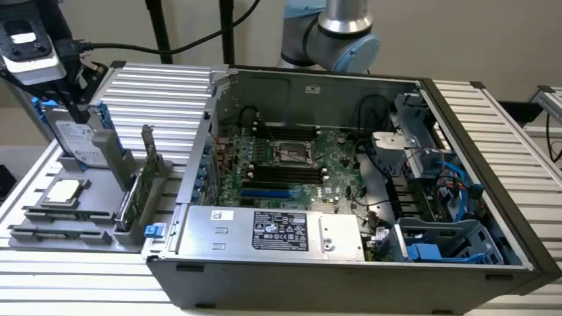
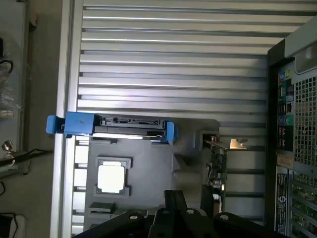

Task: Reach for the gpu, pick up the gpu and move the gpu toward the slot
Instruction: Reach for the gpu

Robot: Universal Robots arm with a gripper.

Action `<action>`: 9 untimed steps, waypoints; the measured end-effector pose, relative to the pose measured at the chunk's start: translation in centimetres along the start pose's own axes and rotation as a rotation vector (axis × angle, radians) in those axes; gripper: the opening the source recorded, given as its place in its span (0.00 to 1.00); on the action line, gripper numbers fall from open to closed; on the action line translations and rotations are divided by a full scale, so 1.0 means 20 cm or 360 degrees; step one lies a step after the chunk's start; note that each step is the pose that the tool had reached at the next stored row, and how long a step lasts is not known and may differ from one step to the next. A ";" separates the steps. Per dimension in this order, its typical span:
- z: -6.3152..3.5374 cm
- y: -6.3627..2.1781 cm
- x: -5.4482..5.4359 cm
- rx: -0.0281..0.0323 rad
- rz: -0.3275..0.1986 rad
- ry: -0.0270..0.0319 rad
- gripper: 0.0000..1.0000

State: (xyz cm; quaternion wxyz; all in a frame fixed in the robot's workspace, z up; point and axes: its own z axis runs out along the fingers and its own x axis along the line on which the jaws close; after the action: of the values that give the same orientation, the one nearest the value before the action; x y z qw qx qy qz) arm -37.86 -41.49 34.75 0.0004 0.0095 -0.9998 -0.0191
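Observation:
The gpu (image 1: 141, 187) is a thin green card standing on edge in a grey holder (image 1: 52, 234) at the exterior view's left. Its silver bracket (image 1: 147, 141) points up. In the wrist view the gpu (image 2: 218, 168) appears edge-on, with its bracket tab (image 2: 237, 144) at one end. My gripper (image 1: 77, 110) hangs shut above the holder's far end, empty, close to the upright hard drive and apart from the gpu. My gripper (image 2: 193, 201) reaches into the wrist view beside a grey post of the holder. A blue slot (image 1: 268, 194) lies on the green motherboard inside the open case.
A silver hard drive with blue rails (image 1: 75, 141) (image 2: 116, 125) stands in the holder. A square silver-topped chip (image 1: 65, 191) (image 2: 111, 178) lies beside it. The open computer case (image 1: 351, 270) stands on the ribbed aluminium table (image 1: 509, 131), with the arm's base (image 1: 338, 33) behind it.

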 end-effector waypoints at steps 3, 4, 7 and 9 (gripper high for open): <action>0.000 0.000 0.00 0.00000 0.0000 0.00000 0.11; 0.000 0.000 0.00 0.00000 0.0000 0.00001 0.11; 0.000 -0.001 0.00 0.00001 0.0000 0.00002 0.11; 0.000 -0.008 -0.02 0.00001 0.0000 0.00002 0.11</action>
State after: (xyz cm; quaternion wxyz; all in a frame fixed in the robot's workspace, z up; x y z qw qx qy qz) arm -37.40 -41.65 34.75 0.0005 0.0095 -0.9998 -0.0191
